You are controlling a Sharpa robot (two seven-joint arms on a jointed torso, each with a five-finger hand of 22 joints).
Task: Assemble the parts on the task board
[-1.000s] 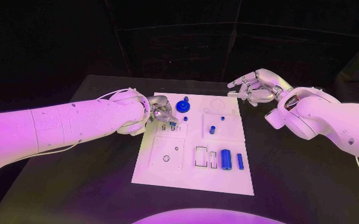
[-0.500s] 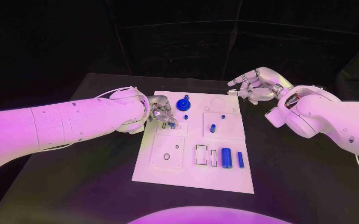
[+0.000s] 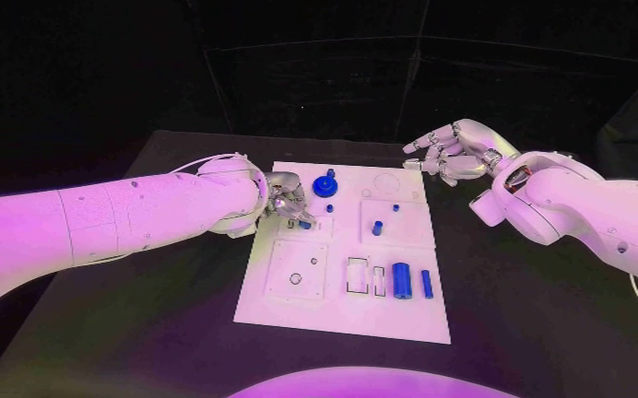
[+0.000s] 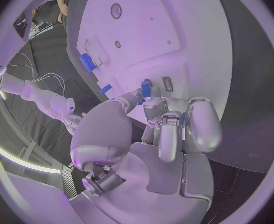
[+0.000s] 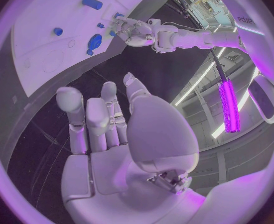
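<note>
The white task board (image 3: 339, 310) lies mid-table. My left hand (image 3: 285, 196) hangs over the board's left edge, fingertips down on a small blue part (image 3: 304, 224) at the slots there. In the left wrist view this small blue part (image 4: 146, 88) stands pinched between thumb and finger beside an empty slot (image 4: 167, 83). A blue round knob (image 3: 325, 186) stands just beyond the hand. My right hand (image 3: 452, 155) hovers above the board's far right corner, its fingers (image 5: 87, 119) spread and holding nothing.
A thick blue cylinder (image 3: 402, 281) and a thin blue pin (image 3: 427, 285) lie at the board's near right. Small blue pegs (image 3: 376, 228) stand in the raised right block. A white block with a round hole (image 3: 295, 278) sits near left. Black table (image 3: 532, 324) surrounds the board.
The left hand's fingers have shifted slightly at the small blue part. The right hand has stayed where it was.
</note>
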